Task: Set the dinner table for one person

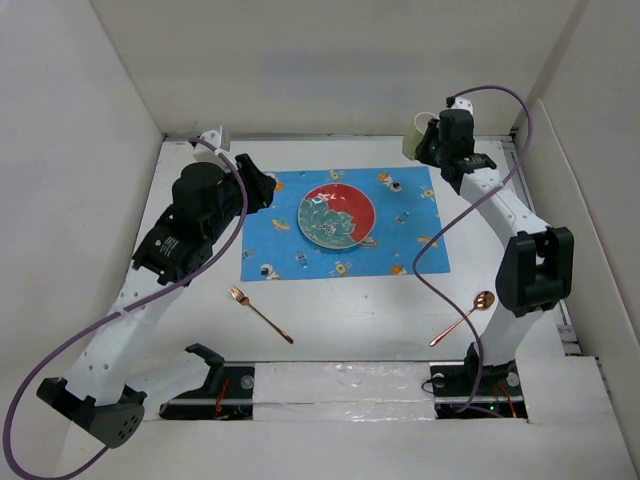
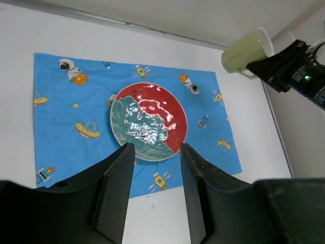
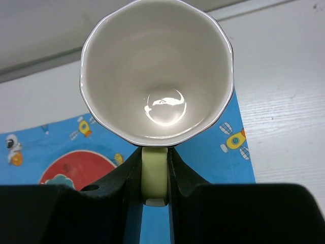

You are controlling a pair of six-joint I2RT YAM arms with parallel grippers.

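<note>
The dinner table (image 1: 340, 300) is a broad, flat, matte white surface that fills the middle of the top view, with plain white panels closing in its left, far and right sides. In the centre of that frame lies a thin rectangular blue cloth placemat (image 1: 290, 255) printed with small astronauts, rockets and saucers. A round, glossy plate (image 1: 337, 214) sits on it, glazed partly red and partly teal and catching the light. On the bare tabletop below the mat are a slim copper-coloured fork (image 1: 259, 313) at lower left and a matching spoon (image 1: 463, 317) at lower right. Both lie slantwise and well apart. The right gripper (image 3: 154, 173) is clenched on the flat, pale green handle of a cup (image 3: 156, 71), one black finger pressing each side of it. The cup is smooth ceramic, yellow-green outside and shiny cream inside. Its faceted rim has a fine dark edge, and its mouth is tipped toward the wrist camera. In the top view it sits at upper right, just off the mat's far right corner. The left gripper (image 2: 156, 148) is partly open and holds nothing. Its blunt, matte black fingers frame the plate's lower edge in its own wrist view. Purple cables loop along both white arms.
</note>
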